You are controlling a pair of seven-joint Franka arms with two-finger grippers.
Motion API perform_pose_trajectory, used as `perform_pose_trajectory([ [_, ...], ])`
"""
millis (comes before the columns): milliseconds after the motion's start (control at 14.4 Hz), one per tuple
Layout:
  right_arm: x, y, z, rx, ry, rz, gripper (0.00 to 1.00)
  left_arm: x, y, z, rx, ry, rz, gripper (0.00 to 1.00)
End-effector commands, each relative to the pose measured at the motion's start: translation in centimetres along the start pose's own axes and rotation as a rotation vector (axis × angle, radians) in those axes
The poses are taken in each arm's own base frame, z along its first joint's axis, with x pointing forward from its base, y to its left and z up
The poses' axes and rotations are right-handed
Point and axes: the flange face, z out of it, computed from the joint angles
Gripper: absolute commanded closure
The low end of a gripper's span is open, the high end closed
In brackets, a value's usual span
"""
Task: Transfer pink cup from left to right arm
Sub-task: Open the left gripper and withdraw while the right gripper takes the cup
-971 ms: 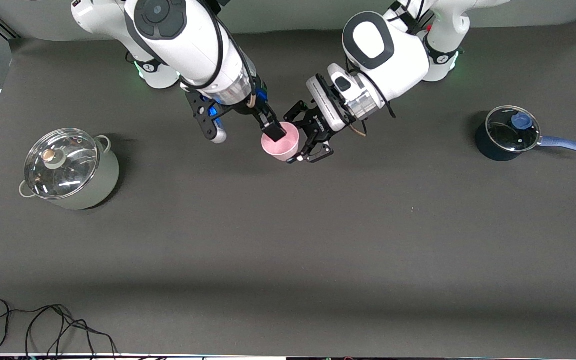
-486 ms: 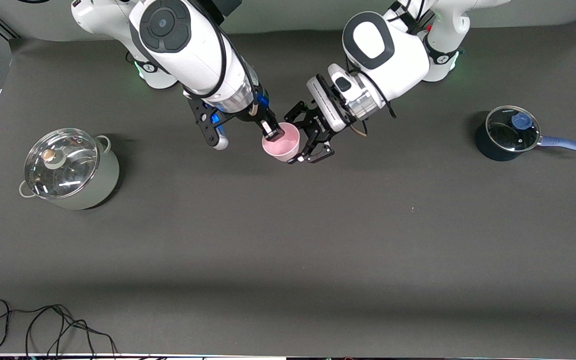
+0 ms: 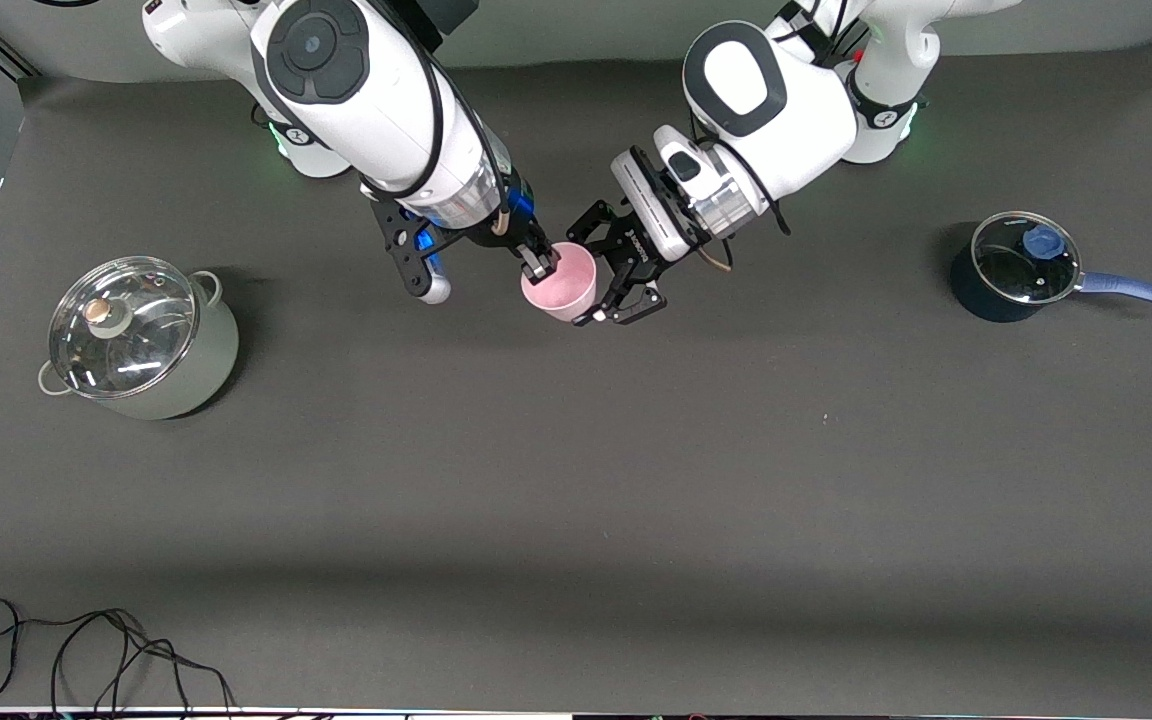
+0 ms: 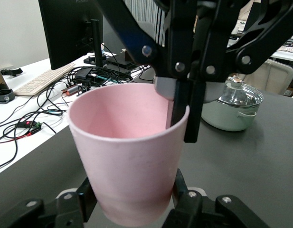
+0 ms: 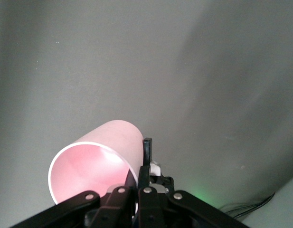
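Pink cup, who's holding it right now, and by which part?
Both: the left gripper grips the pink cup around its lower body; the right gripper pinches its rim.

No readable text, label, brand or number anywhere; small white print on one gripper body illegible.

- Front view: high over the table (image 3: 636,520), looking steeply down toward the arm bases along its top edge; takes in the table nearly edge to edge.
- Left wrist view: very close, level with the pink cup (image 4: 129,154), facing the right arm's end.
- Right wrist view: very close, looking down past the cup's rim onto bare table.
- Shared by all three: the pink cup.
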Motion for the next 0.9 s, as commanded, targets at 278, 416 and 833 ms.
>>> perform_pose_trajectory([
  [278,1.0,-0.5,-1.8,0.025,0.004,-0.041,1.00,0.2,-0.1,-0.4,0.020,0.005,-0.074,0.10],
  [416,2.6,-0.7,-2.6,0.031,0.008,-0.071,1.00,0.2,-0.1,-0.4,0.022,0.003,-0.073,0.05],
  [833,7.5,0.0,-5.2,-0.010,0.083,-0.291,1.00,-1.2,-2.1,-0.4,0.027,-0.007,-0.114,0.01],
])
